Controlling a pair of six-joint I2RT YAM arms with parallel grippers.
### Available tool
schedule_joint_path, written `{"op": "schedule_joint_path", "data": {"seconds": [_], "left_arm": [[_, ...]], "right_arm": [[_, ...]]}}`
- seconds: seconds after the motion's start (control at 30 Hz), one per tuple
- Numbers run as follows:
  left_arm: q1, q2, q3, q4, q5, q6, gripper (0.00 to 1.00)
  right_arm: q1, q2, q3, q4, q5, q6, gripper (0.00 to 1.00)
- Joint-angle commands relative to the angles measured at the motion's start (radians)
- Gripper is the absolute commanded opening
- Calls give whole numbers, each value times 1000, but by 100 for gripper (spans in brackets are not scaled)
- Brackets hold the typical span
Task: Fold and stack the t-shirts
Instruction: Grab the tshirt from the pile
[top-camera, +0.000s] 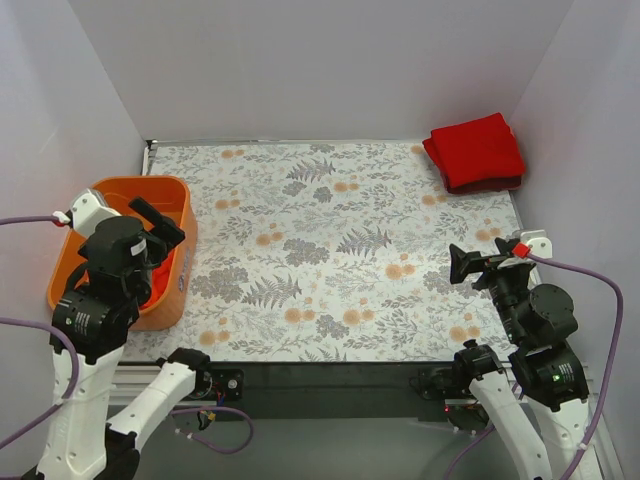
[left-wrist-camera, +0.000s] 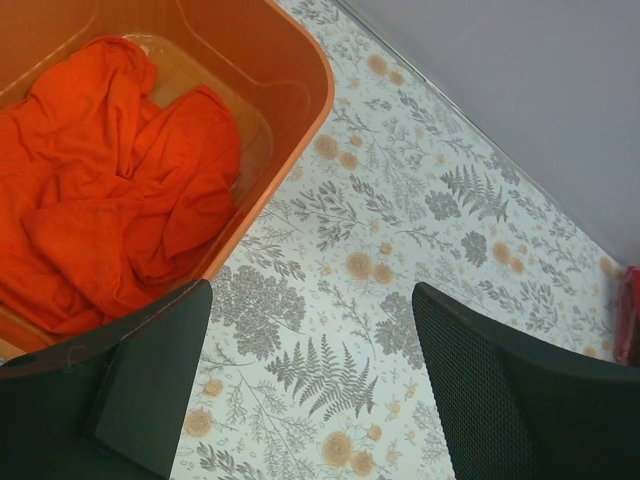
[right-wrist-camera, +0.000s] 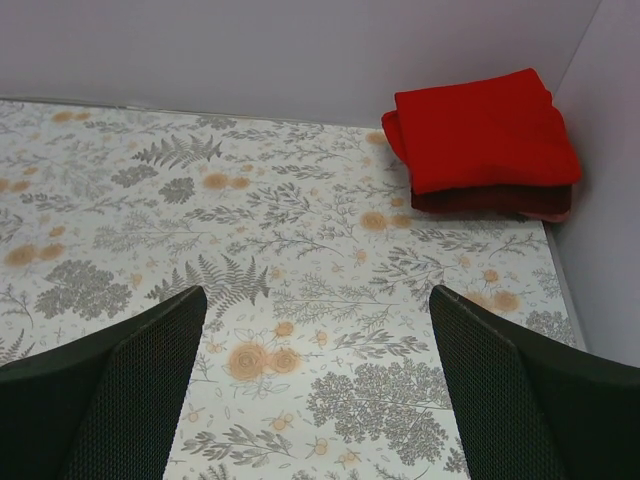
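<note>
A bright orange-red t-shirt (left-wrist-camera: 110, 200) lies crumpled inside the orange plastic basket (left-wrist-camera: 312, 75) at the table's left edge; a little of it shows in the top view (top-camera: 160, 276). A folded red t-shirt (top-camera: 476, 148) lies on top of a darker red folded layer in the far right corner, and shows in the right wrist view (right-wrist-camera: 482, 122). My left gripper (top-camera: 157, 222) hovers over the basket's right rim, open and empty (left-wrist-camera: 312, 300). My right gripper (top-camera: 463, 265) is open and empty (right-wrist-camera: 318, 298) above the mat at the near right, well short of the folded stack.
The floral table mat (top-camera: 330, 250) covers the table. The basket (top-camera: 140, 183) stands against the left wall. White walls close in the left, back and right sides. A dark rail runs along the near edge between the arm bases.
</note>
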Motion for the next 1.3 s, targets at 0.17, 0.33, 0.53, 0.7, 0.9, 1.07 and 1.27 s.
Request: {"op": "schedule_joint_path", "data": {"seconds": [0.17,0.33,0.53,0.7,0.9,1.07,1.27], "left_arm": [[-7,118,-39,41,-45,64,82],[-1,357,45,40,-67,75,82],[244,554,130,160,-9,173,82],[428,664,59,251,-33,132,82],[591,721,-63,326,39,38,82],[660,753,-146,438,60,-11,82],[686,805,-246,573,68,-43,82]], "right_arm": [[5,39,-17,32,-112,11,98],[5,68,-53,42,-180,32,98],[5,62,-118,71,-255,56,98],[6,53,-161,73,-252,60,98],[11,61,-199,73,-265,63,98],[13,82,-202,78,-275,63,99],[16,82,-204,78,-311,65,98]]}}
